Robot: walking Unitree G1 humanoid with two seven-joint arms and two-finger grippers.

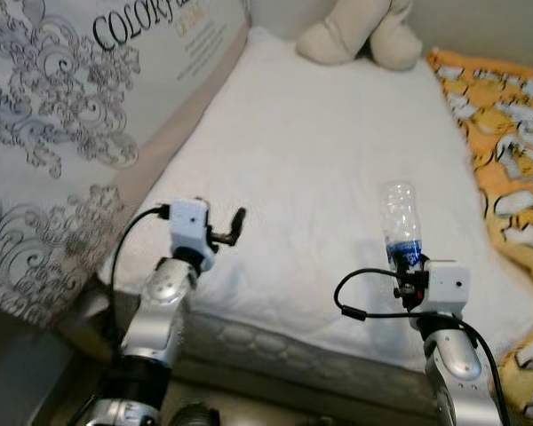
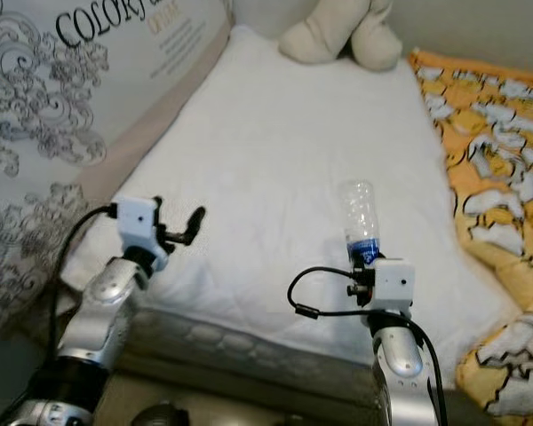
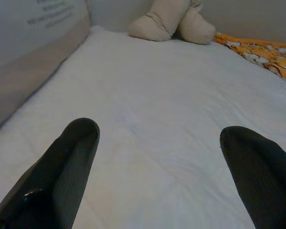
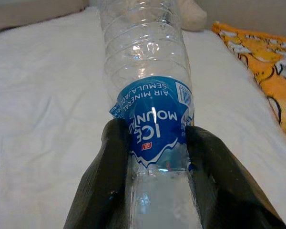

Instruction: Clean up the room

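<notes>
**Bottle gripped above the bed**

Over the white bed's [image 1: 320, 160] near edge, the left pincer [image 3: 157, 167] hovers, fingers spread wide and empty. Further right over the bed, the right pincer [image 4: 155, 148] clamps a clear plastic bottle [image 1: 401, 224] at its blue label.

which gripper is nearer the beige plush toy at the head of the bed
Left. The left gripper hovers open over the mattress's near-left edge, the beige plush toy far ahead. The right gripper, holding a clear plastic bottle, sits slightly farther back.
</notes>
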